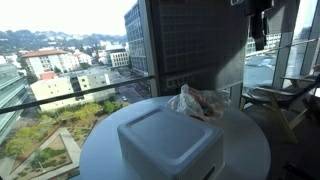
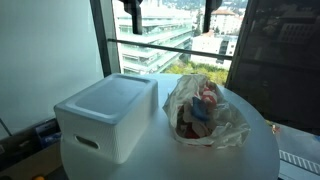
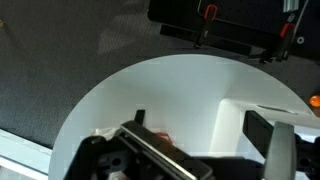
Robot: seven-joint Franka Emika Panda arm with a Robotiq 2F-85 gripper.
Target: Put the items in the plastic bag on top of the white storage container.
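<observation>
A clear plastic bag (image 1: 197, 101) holding red and blue items lies on the round white table (image 1: 250, 140). In an exterior view the bag (image 2: 205, 115) sits right beside the white storage container (image 2: 105, 115), whose lid is closed and bare. The container is in front of the bag in an exterior view (image 1: 170, 145). My gripper (image 1: 258, 18) hangs high above the table's far side, apart from both. In the wrist view the gripper (image 3: 200, 122) is open and empty, with a corner of the container (image 3: 240, 120) and a red bit of the bag (image 3: 160, 140) below it.
The table (image 2: 160, 165) stands by a glass window wall over a city view. A chair (image 1: 278, 95) stands close to the table. Black gear with red knobs (image 3: 210, 15) sits on the dark floor beyond the table edge.
</observation>
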